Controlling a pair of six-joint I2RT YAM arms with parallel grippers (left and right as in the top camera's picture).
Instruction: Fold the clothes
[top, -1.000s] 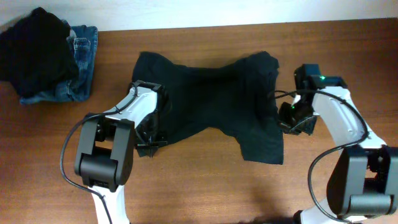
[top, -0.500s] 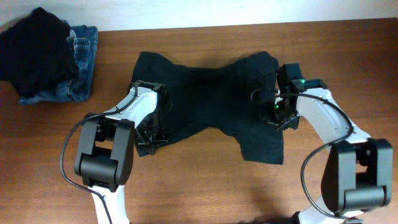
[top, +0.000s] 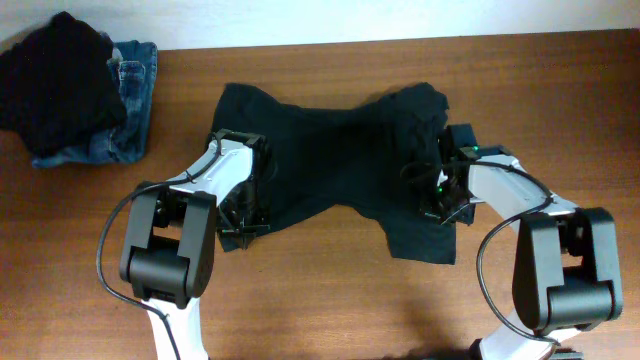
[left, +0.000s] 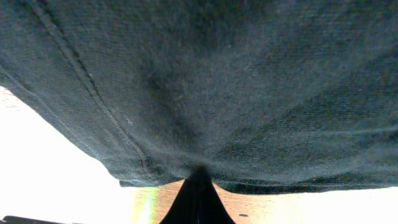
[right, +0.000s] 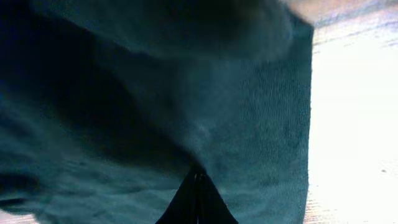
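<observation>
The very dark T-shirt (top: 340, 165) lies spread and wrinkled on the middle of the wooden table. My left gripper (top: 245, 215) is at its lower left edge. In the left wrist view the shut jaws (left: 199, 174) pinch the hem of the cloth (left: 205, 81), with bare table below. My right gripper (top: 440, 200) is over the shirt's right side. In the right wrist view its jaws (right: 198, 177) are shut, with the cloth (right: 155, 106) bunched at their tip.
A pile of a black garment (top: 55, 80) on blue denim jeans (top: 135, 85) sits at the far left corner. A pale wall edge (top: 400, 20) runs along the back of the table (top: 320, 300).
My right gripper has moved left, from the shirt's right edge to over its right side. The left arm has not moved.
</observation>
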